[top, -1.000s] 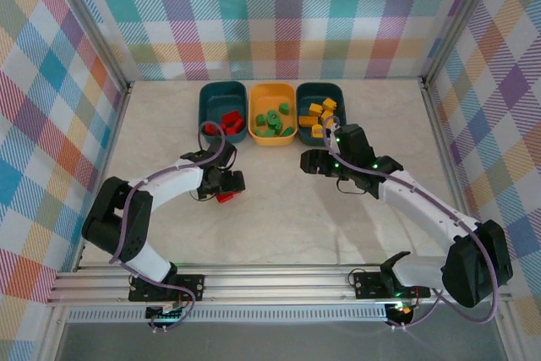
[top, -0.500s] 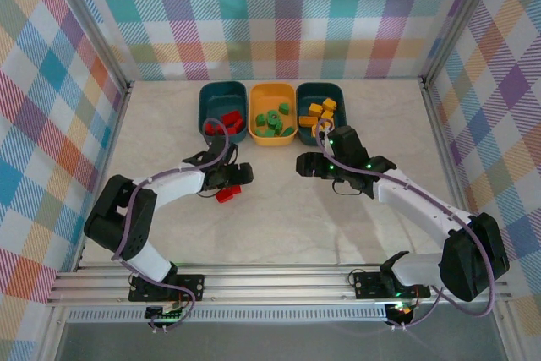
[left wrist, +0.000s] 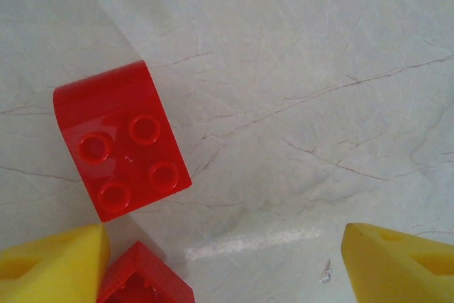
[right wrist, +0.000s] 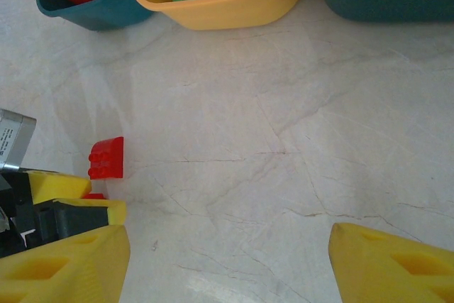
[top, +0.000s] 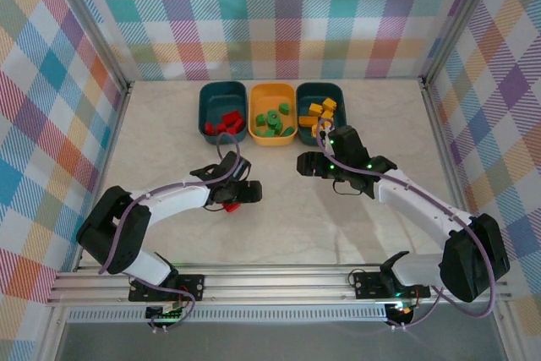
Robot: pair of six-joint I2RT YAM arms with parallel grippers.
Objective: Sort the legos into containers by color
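My left pincer [left wrist: 220,260] hangs spread wide, low over the table, its yellow fingertips [left wrist: 50,260] far apart and pinching nothing. Just ahead of them lies a red lego [left wrist: 120,143], studs up, one edge rounded, flat on the pale veined table [left wrist: 319,69]. A second red piece [left wrist: 142,282] sits hard by the fingertip at the lower left of my wrist view; whether it touches, I cannot tell. To the right of the red lego the surface is bare all the way to my other fingertip.

From above, the lego lies mid-table, well short of the three bins lined up side by side at the far edge: a left teal bin [top: 204,103] with red legos [top: 226,121], a yellow-orange bin [top: 254,99] with green legos [top: 275,120], and a right teal bin [top: 340,97] with yellow-orange legos [top: 319,114]. An open strip of table lies between the lego and those rims.

My right pincer [right wrist: 227,260] is also spread and empty, near the front of the right teal bin, with clear table between my two pincers
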